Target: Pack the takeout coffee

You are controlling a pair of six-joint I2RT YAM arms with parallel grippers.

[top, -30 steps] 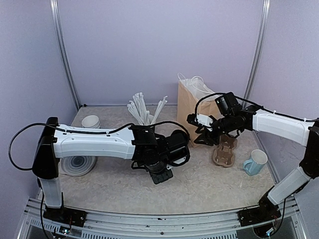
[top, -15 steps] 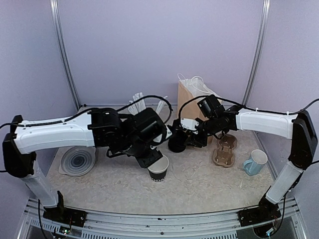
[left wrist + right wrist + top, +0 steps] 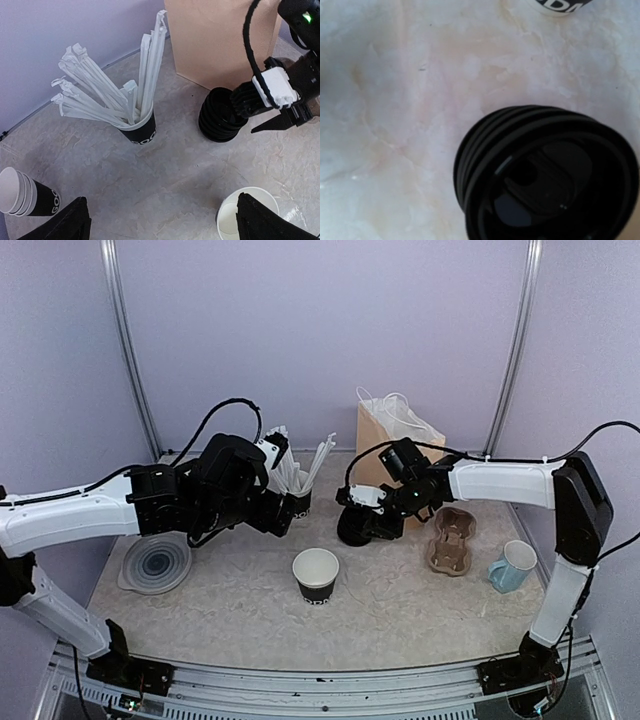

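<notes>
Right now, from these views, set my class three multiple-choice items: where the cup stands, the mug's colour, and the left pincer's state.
1. Where does the cup stand?
A in the bag; B on the table; C in the carrier.
2. What colour is the mug?
A red; B green; C pale blue.
3. The left pincer is:
A open and empty; B shut on the cup; C shut on a straw.

Answers:
1. B: the cup stands upright, lidless, on bare table.
2. C: the top view shows the mug pale blue.
3. A: its jaws stand wide apart with nothing between them.
</notes>
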